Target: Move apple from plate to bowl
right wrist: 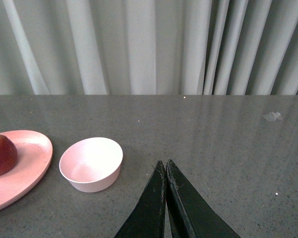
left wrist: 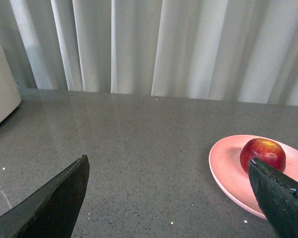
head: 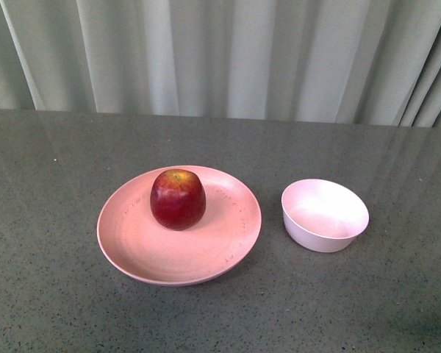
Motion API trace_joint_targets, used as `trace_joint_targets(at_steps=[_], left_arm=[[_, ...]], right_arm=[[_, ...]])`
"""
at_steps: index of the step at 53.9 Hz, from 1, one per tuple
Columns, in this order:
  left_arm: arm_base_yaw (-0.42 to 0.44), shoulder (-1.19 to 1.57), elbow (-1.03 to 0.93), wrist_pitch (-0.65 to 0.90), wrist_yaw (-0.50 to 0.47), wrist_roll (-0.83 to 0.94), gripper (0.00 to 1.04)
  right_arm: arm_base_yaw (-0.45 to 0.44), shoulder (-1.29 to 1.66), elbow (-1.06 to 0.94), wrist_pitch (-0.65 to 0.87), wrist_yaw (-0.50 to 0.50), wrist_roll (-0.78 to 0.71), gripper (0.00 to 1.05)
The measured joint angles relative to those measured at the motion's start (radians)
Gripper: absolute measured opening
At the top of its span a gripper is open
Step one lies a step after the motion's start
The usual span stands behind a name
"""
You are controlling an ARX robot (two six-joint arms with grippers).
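Hovering over the table, left hand gapes wide, right hand pinched.

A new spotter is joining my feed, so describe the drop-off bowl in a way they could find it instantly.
On the grey speckled table in front of the pale curtain, find the wide salmon-pink plate carrying the red apple. Just to its right, apart from it, stands the bowl. It is much smaller, paler pink-white, deeper with sloping sides, and empty.
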Motion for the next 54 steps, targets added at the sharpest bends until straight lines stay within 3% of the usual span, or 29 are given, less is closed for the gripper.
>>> trace_joint_targets(at_steps=[8,30,49,54], left_arm=[[0.0,0.0,0.0,0.0,0.0,0.0,0.96],[0.0,0.0,0.0,0.0,0.0,0.0,0.96],[0.0,0.0,0.0,0.0,0.0,0.0,0.96],[0.003,0.005,0.002,-0.007,0.015,-0.003,0.96]], right_arm=[[0.0,-0.154,0.0,-0.174,0.0,-0.001,0.02],[0.0,-0.179,0.0,-0.184,0.0,-0.002,0.03],[0.0,-0.179,0.0,-0.184,0.0,-0.002,0.62],[0.0,-0.179,0.0,-0.184,0.0,-0.002,0.83]])
